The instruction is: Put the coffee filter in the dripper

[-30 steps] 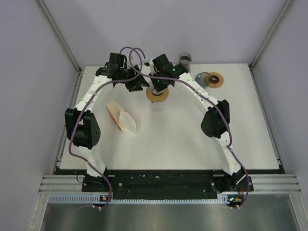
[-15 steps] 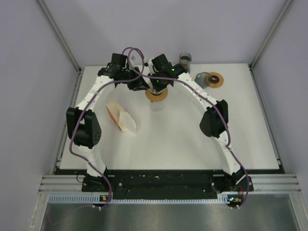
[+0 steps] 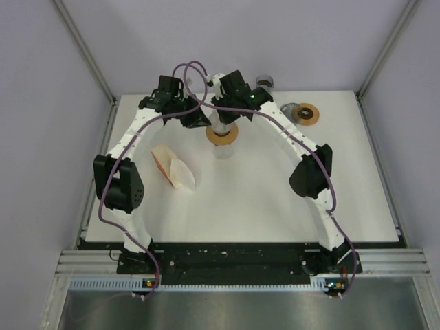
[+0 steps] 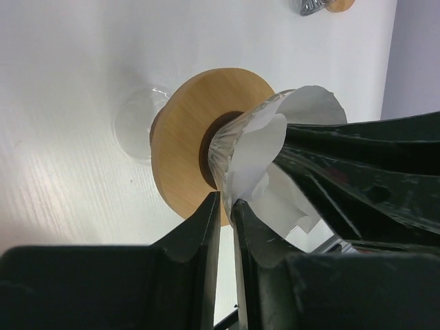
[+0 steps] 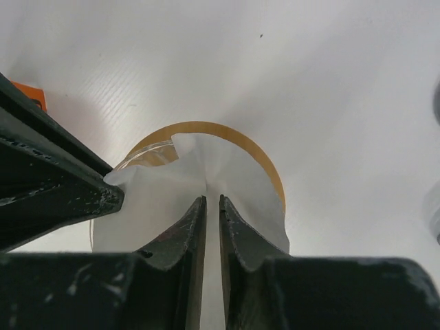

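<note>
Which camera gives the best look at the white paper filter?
Right wrist: the coffee filter fills it, opened inside the dripper. Left wrist shows it sideways, partly blocked; in top external the arms mostly hide it.

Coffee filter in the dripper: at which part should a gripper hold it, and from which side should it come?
Probably best: hold the coffee filter at its free upper rim, coming from above with a thin pinch across the paper. The rim stands loose and wavy above the dripper. Lower down, the paper lies inside the glass cone, so fingers coming from the side would meet glass, not paper.
</note>
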### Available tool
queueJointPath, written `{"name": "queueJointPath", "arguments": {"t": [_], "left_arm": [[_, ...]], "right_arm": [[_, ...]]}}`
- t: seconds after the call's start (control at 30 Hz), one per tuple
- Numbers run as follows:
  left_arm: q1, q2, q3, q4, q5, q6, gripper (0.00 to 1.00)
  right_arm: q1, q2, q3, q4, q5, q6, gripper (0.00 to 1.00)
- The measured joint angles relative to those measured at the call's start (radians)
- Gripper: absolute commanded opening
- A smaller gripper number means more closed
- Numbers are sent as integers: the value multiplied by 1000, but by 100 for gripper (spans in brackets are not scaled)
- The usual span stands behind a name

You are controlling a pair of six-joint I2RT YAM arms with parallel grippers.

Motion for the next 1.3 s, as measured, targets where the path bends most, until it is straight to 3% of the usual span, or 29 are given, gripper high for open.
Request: {"name": "queueJointPath", "arguments": {"t": [0.23, 0.43, 0.53, 0.77, 0.97, 1.17, 1.3], "left_arm": [[0, -13, -7, 0, -32, 27, 23], [0, -13, -7, -1, -42, 44, 39], [0, -13, -7, -2, -41, 52, 42], [0, -14, 25, -27, -42, 80, 61], [0, -20, 93, -61, -51, 117, 64], [5, -61, 138, -87, -67, 185, 67], [23, -116, 143, -127, -81, 259, 68]], "right_arm": [[0, -73, -6, 47, 19, -12, 18], [-3, -138, -25, 68, 16, -13, 21], [-9, -190, -61, 91, 13, -8, 26], [-82, -288, -132, 162, 32, 53, 43], [-213, -299, -143, 214, 40, 136, 61], [-322, -271, -140, 312, -13, 256, 64], [-363, -162, -95, 417, -71, 274, 65]]}}
